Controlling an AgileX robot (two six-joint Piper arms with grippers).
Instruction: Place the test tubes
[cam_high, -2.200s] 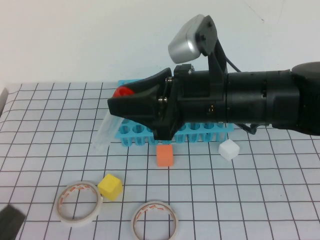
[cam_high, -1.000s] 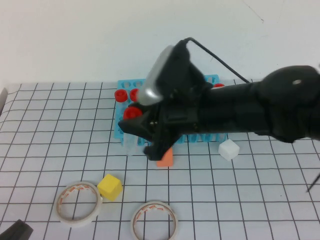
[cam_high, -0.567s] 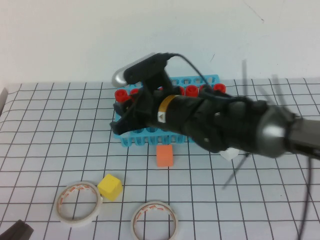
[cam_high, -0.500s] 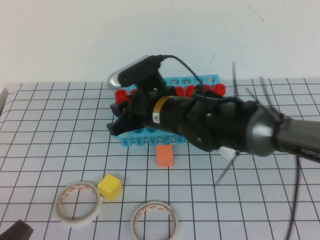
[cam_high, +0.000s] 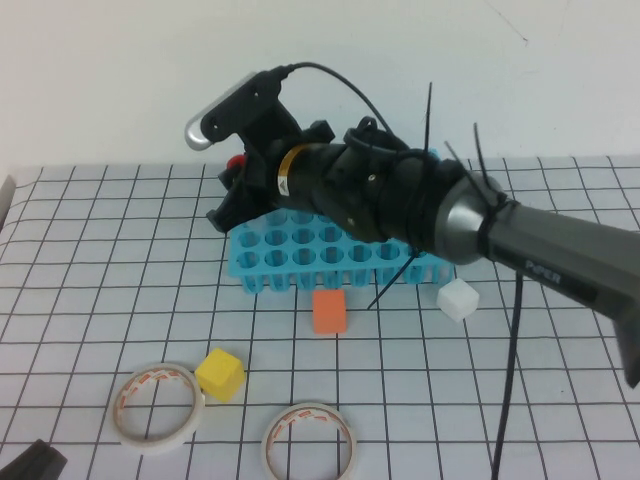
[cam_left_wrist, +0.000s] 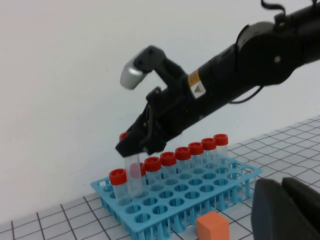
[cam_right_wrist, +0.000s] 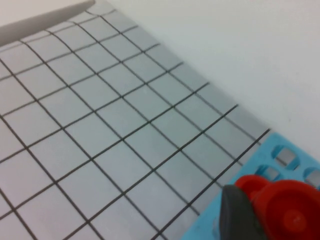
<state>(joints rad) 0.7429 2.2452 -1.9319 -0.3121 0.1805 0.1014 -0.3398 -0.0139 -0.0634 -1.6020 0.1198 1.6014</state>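
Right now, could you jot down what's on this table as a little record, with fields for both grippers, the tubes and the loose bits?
Right gripper: above the left end of the blue rack, shut on a test tube
Held tube: red-capped, roughly upright, lower end at the rack's back row
Left gripper: shut, holding nothing, low at the table's near left corner
Stored tubes: red-capped, standing along the back row
Loose items: orange cube in front of the rack; white cube by its right end; yellow cube beside one of two tape rolls
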